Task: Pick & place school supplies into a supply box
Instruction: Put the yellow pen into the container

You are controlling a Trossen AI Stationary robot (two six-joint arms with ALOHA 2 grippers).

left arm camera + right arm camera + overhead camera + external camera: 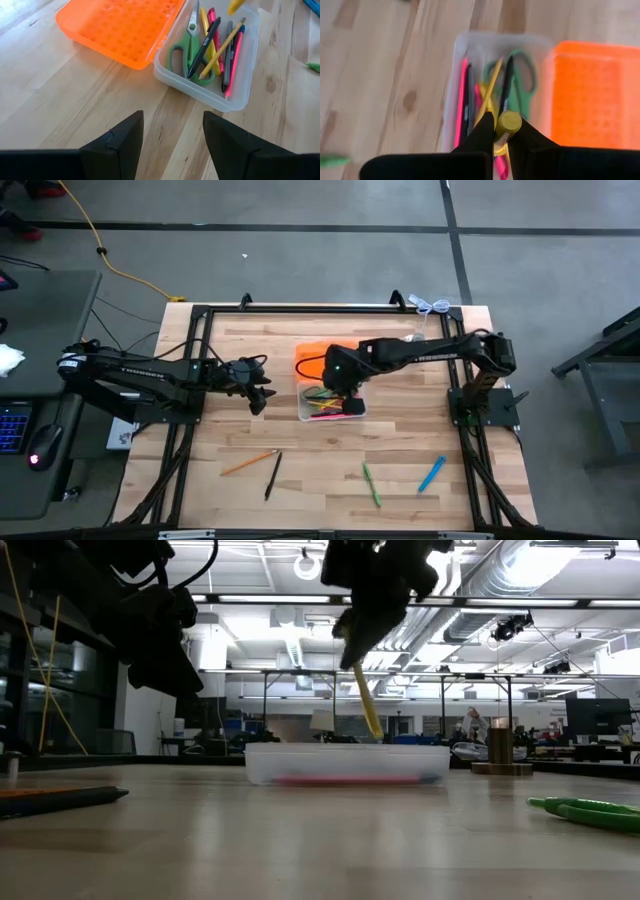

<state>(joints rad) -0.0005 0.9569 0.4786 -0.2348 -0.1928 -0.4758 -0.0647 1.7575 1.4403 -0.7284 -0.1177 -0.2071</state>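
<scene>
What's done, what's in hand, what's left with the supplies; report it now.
Done: the green-handled scissors, a pencil and several pens lie in the supply box, lid open. In hand: the right gripper is shut on a yellow marker above the box. Left: an orange pencil, a black pen, a green marker and a blue marker lie on the table. The left gripper waits open beside the box.

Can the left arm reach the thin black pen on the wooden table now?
Probably yes. The left gripper hangs with jaws open over bare wood, and the thin black pen lies apart on the wooden table, beside an orange pencil, with nothing between.
</scene>
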